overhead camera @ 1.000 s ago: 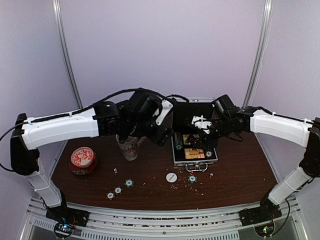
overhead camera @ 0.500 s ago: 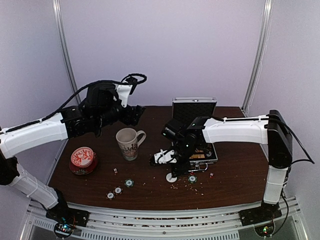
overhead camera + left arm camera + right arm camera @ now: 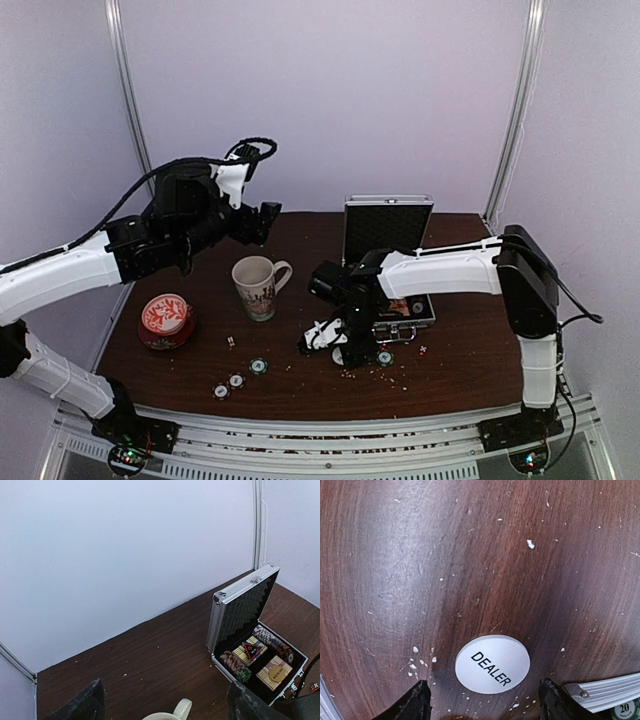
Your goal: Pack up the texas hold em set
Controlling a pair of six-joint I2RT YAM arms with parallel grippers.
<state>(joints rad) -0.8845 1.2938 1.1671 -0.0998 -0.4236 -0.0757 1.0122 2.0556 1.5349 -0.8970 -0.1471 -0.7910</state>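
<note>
The silver briefcase (image 3: 400,305) stands open at mid-table with its lid (image 3: 388,226) upright; the left wrist view shows chip rows and yellow card boxes inside it (image 3: 260,652). My right gripper (image 3: 343,350) is low over the table in front of the case, open, its fingers (image 3: 417,703) either side of the white dealer button (image 3: 492,664) without touching it. My left gripper (image 3: 262,222) is open and empty, raised high above the mug. Loose chips (image 3: 258,367) lie near the front, one chip (image 3: 385,357) lies by the case, and tiny dice (image 3: 231,342) sit on the table.
A white patterned mug (image 3: 258,287) stands left of the case; its rim shows in the left wrist view (image 3: 170,714). A round red-and-white tin (image 3: 165,318) sits at the left edge. White crumbs are scattered over the brown table (image 3: 470,340).
My right arm swung from over the open case down to the dealer button in front of it. My left arm drew back left and up, away from the case.
</note>
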